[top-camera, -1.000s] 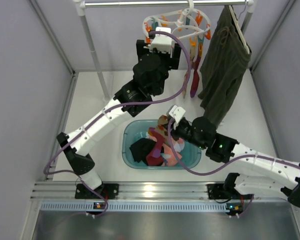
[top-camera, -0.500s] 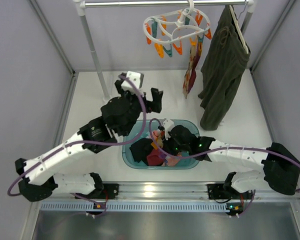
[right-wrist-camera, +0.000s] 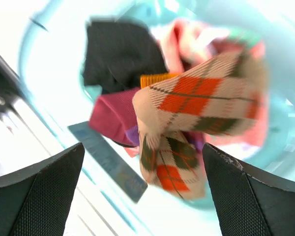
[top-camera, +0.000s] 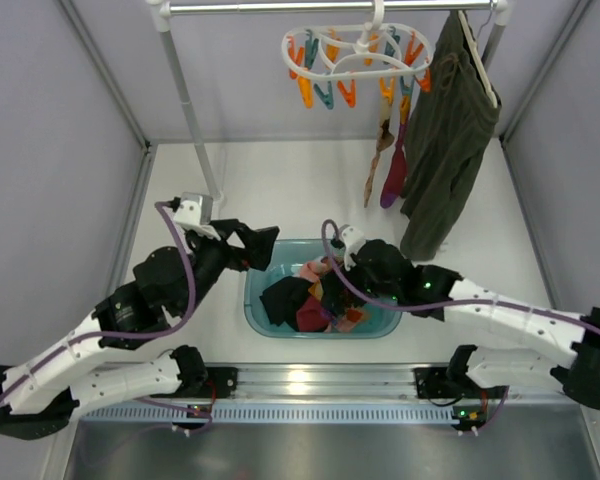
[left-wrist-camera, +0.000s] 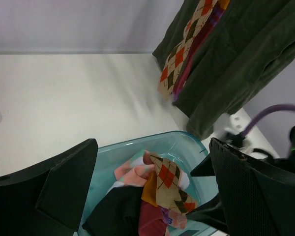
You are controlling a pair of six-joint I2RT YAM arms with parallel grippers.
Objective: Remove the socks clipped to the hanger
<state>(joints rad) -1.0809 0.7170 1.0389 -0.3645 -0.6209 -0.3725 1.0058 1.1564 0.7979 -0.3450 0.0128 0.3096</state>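
The left gripper point(left-wrist-camera: 152, 147) and right gripper point(right-wrist-camera: 142, 147) are spread open at the basin point(top-camera: 252, 300) by the table's point(top-camera: 280, 180) near edge, where socks point(top-camera: 310, 300) are heaped. One argyle sock point(top-camera: 385, 165) is clipped to the hanger point(top-camera: 355, 50).

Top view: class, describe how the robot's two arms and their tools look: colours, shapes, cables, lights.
The left arm and right arm match: white links, rounded black joints, a looping purple cable along each. The left tool and right tool each have two broad black fingers with a dotted texture. A green light glows on the right arm.
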